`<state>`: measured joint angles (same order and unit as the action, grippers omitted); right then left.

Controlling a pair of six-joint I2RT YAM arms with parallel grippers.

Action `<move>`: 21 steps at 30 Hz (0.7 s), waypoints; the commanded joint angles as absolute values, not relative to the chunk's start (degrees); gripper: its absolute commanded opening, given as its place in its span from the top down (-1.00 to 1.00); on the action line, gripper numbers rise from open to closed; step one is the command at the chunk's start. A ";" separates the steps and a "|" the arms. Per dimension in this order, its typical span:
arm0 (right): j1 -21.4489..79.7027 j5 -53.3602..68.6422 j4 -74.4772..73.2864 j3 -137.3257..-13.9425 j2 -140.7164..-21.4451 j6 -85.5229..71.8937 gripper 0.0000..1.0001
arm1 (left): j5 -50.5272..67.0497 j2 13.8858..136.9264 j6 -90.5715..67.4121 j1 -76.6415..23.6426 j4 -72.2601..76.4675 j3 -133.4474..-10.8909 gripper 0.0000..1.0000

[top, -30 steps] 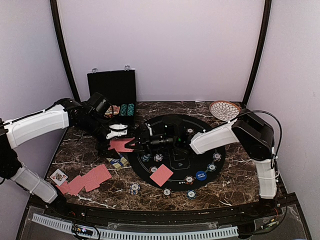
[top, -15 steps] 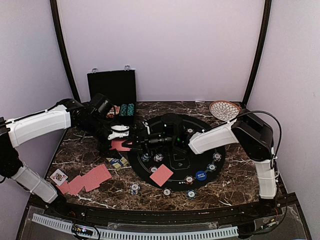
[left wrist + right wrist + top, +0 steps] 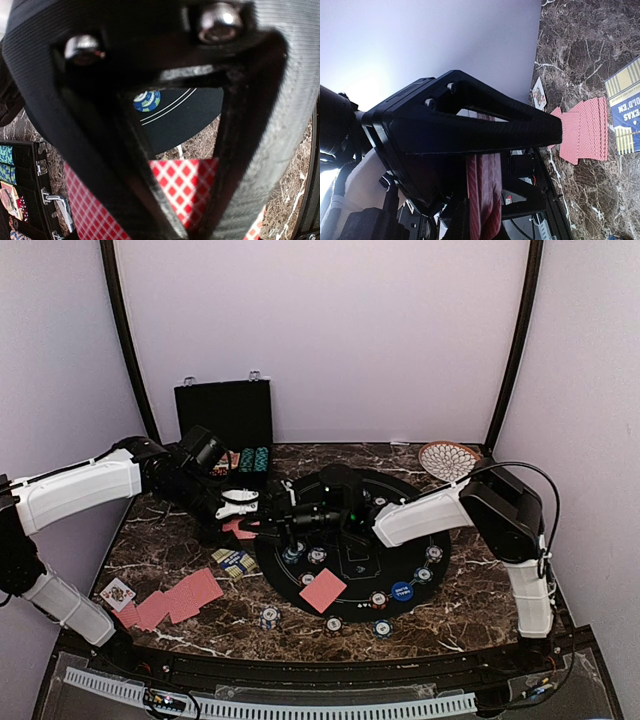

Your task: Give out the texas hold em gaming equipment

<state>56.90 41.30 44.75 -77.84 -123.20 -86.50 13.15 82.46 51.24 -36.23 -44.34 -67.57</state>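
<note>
Since the earlier frames the left gripper (image 3: 244, 518) has drawn its fingers in from a wide spread, and less red shows of the held cards (image 3: 238, 529), which sit left of centre at the left rim of the mat. The right gripper (image 3: 266, 528) has its fingers pressed together, pinching those cards, which appear edge-on in the right wrist view. The left fingers (image 3: 115, 165) form a narrowing V with a red card back in the lower part of the gap; whether they clamp it cannot be told. One red card (image 3: 322, 590) lies below centre on the black mat (image 3: 440, 530), among striped chips (image 3: 378, 600) and a blue disc (image 3: 402, 591). Further cards (image 3: 175, 598) are fanned at lower left on the marble table (image 3: 150, 540). An open black case (image 3: 225, 418) stands at upper left, a wicker plate (image 3: 448, 460) at upper right.
</note>
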 commanded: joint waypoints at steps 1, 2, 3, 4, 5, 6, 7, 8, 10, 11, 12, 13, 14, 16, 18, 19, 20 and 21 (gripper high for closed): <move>57.48 41.12 47.63 -79.38 -124.29 -86.74 0.83 | 13.88 82.08 52.50 -36.85 -45.53 -68.57 -0.11; 57.46 40.97 47.75 -79.57 -124.53 -86.90 0.80 | 13.84 82.11 52.53 -36.88 -45.70 -68.54 -0.05; 57.48 40.90 47.95 -79.81 -124.76 -87.14 0.78 | 13.77 82.10 52.55 -36.95 -45.75 -68.55 -0.04; 57.48 40.87 48.10 -80.15 -125.03 -87.32 0.76 | 13.74 82.09 52.60 -36.98 -45.82 -68.62 -0.03; 57.46 40.79 48.22 -80.43 -125.26 -87.56 0.73 | 13.61 82.13 52.68 -37.06 -45.85 -68.59 -0.03; 57.48 40.78 48.37 -80.68 -125.51 -87.76 0.68 | 13.48 82.10 52.66 -37.12 -45.94 -68.56 -0.03; 57.48 40.78 48.54 -80.83 -125.74 -88.00 0.65 | 13.35 82.10 52.72 -37.16 -46.00 -68.60 -0.02; 57.46 40.72 48.82 -81.00 -125.91 -88.24 0.64 | 13.18 82.20 52.81 -37.17 -46.15 -68.59 -0.04; 57.48 40.62 49.04 -81.23 -126.33 -88.48 0.64 | 12.95 82.32 52.96 -37.14 -46.22 -68.51 -0.05; 57.48 40.57 49.00 -81.41 -126.49 -88.58 0.64 | 12.85 82.43 52.94 -37.24 -46.23 -68.43 -0.05; 57.48 40.52 48.92 -81.53 -126.59 -88.64 0.64 | 12.84 82.44 52.98 -37.25 -46.27 -68.41 -0.05; 57.48 40.44 48.83 -81.56 -126.62 -88.66 0.63 | 12.79 82.46 52.99 -37.22 -46.46 -68.39 -0.05; 57.40 40.35 48.68 -81.44 -126.58 -88.58 0.64 | 12.76 82.58 53.00 -37.24 -46.52 -68.38 -0.05; 57.20 40.09 47.27 -80.89 -126.07 -87.82 0.64 | 12.48 82.61 53.14 -37.28 -46.64 -68.19 -0.06; 56.98 39.51 43.23 -80.40 -124.84 -85.31 0.63 | 12.21 82.65 53.29 -37.30 -46.60 -67.91 -0.06; 56.81 38.97 41.02 -80.11 -124.20 -83.99 0.63 | 12.12 82.56 53.36 -37.34 -46.52 -67.69 -0.06; 56.66 38.74 39.71 -79.77 -123.53 -82.87 0.63 | 11.93 82.54 53.42 -37.33 -46.55 -67.55 -0.06; 56.49 38.68 38.93 -79.33 -122.98 -82.27 0.63 | 11.81 82.60 53.34 -37.34 -46.51 -67.34 -0.06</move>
<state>56.95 40.36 44.38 -80.01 -125.67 -86.56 12.10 82.81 52.51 -36.93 -45.15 -67.55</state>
